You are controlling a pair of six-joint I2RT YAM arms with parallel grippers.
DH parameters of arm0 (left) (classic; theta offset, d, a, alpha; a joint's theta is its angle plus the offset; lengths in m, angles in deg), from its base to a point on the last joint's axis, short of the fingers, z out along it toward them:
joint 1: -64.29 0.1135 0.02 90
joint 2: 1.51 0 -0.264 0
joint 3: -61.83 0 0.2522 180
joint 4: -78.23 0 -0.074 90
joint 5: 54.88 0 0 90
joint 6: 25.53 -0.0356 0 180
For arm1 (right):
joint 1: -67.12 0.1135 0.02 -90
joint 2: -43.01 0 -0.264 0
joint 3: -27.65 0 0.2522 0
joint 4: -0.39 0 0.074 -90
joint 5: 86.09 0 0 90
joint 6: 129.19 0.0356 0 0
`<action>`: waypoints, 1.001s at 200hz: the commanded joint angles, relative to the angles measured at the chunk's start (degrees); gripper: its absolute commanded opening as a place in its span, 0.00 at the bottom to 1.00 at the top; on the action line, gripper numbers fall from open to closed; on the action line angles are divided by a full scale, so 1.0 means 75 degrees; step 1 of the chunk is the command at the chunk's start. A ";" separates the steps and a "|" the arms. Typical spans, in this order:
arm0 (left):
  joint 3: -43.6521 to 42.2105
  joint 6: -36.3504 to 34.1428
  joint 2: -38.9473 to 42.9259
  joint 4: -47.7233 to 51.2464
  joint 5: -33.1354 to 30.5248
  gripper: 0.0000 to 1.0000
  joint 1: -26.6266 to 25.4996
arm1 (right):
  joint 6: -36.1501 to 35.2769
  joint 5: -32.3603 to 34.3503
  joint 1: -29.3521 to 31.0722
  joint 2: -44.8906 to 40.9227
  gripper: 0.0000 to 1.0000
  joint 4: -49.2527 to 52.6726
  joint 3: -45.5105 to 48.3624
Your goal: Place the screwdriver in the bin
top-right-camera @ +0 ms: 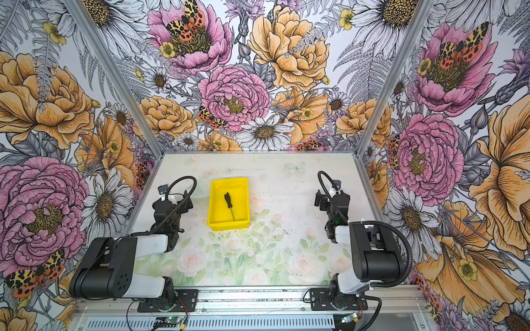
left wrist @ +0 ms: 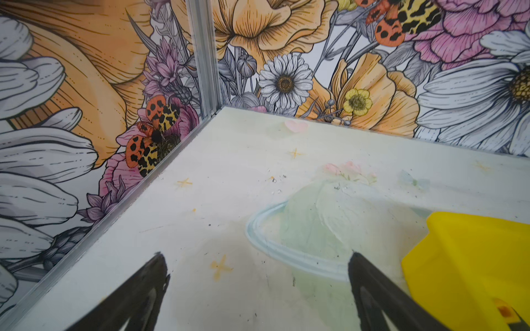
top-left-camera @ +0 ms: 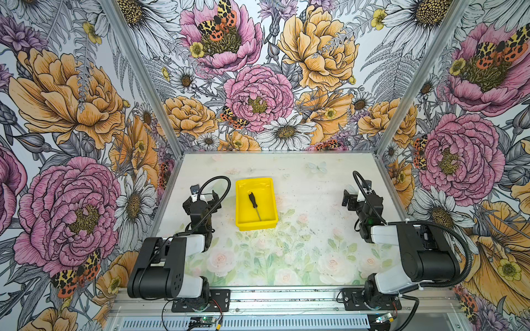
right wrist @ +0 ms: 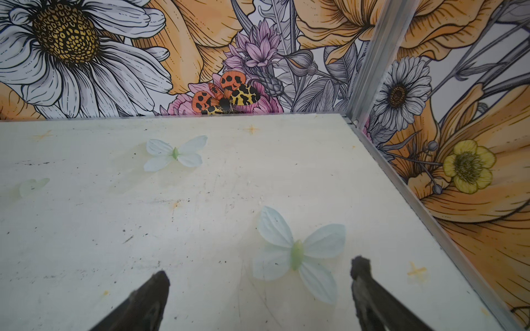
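Observation:
The screwdriver (top-left-camera: pixel 254 204) (top-right-camera: pixel 229 203), with its black handle and thin silver shaft, lies flat inside the yellow bin (top-left-camera: pixel 256 226) (top-right-camera: pixel 228 225) at the table's middle left in both top views. Its handle points toward the back wall. My left gripper (top-left-camera: pixel 211 197) (top-right-camera: pixel 184 201) (left wrist: pixel 257 254) hovers just left of the bin, open and empty, with a corner of the bin (left wrist: pixel 473 258) beside one finger in the left wrist view. My right gripper (top-left-camera: pixel 348 197) (top-right-camera: pixel 321 200) (right wrist: pixel 261 266) is far off at the right side, open over bare table, holding nothing.
Flower-patterned walls close the table on the left, back and right, with metal corner posts (left wrist: pixel 205 57) (right wrist: pixel 375 57). The mat carries printed roses and pale butterflies (right wrist: pixel 296 252). Both arm bases sit on a metal rail (top-left-camera: pixel 286 301) at the front edge.

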 commanded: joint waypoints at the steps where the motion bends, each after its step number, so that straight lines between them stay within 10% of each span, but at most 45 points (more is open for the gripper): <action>1: -0.0023 -0.0101 -0.0252 -0.0675 0.0318 0.99 0.0073 | 0.0081 -0.0064 0.0069 0.0061 0.99 -0.0272 0.0008; 200: 0.0205 -0.0472 -0.0475 -0.0742 -0.0105 0.99 -0.0301 | 0.0022 0.0080 0.0153 0.0040 0.99 -0.0350 0.0057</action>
